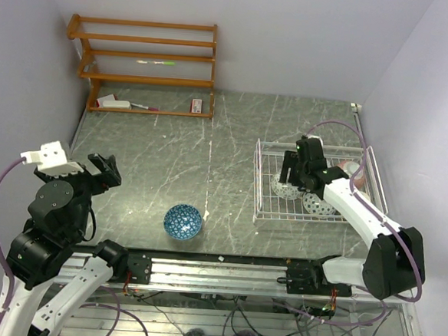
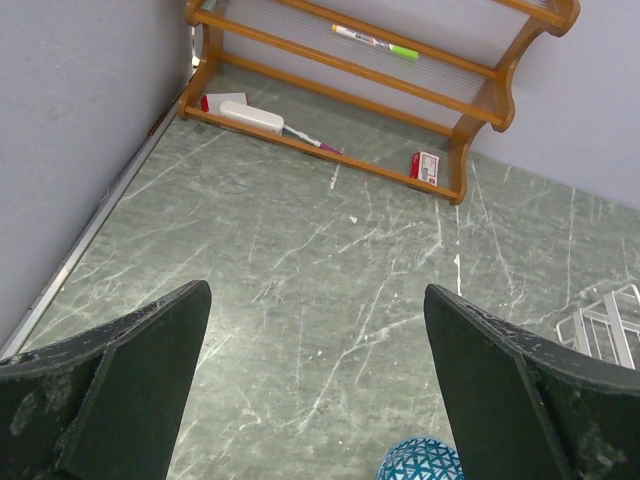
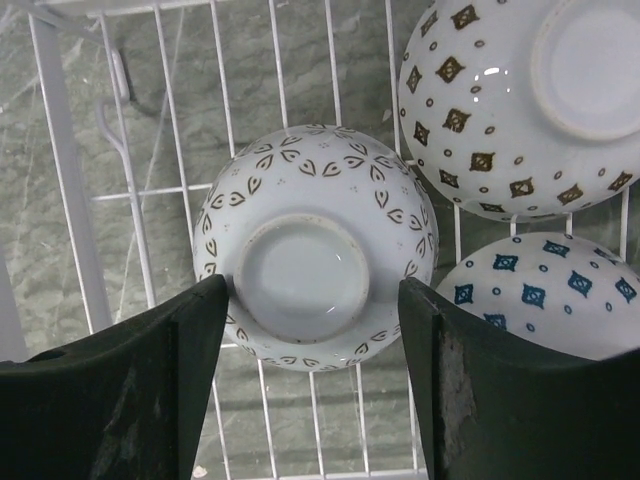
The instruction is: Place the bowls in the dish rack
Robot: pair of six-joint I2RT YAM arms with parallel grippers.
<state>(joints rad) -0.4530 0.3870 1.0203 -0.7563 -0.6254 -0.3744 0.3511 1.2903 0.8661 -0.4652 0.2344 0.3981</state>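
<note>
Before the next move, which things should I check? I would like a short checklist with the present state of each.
1. Right gripper jaws apart above the upside-down pale ceramic bowl with brown leaf marks: ok.
2. Its fingers free of that bowl: cannot tell.
3. Left gripper open and empty: ok.
4. Round blue patterned bowl loaded: not ok, it sits on the grey marbled table.
5. That pale bowl inside the white wire dish rack: ok.

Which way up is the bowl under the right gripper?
Upside down: the bowl shows its foot ring facing up, resting on the dish rack wires.
</note>
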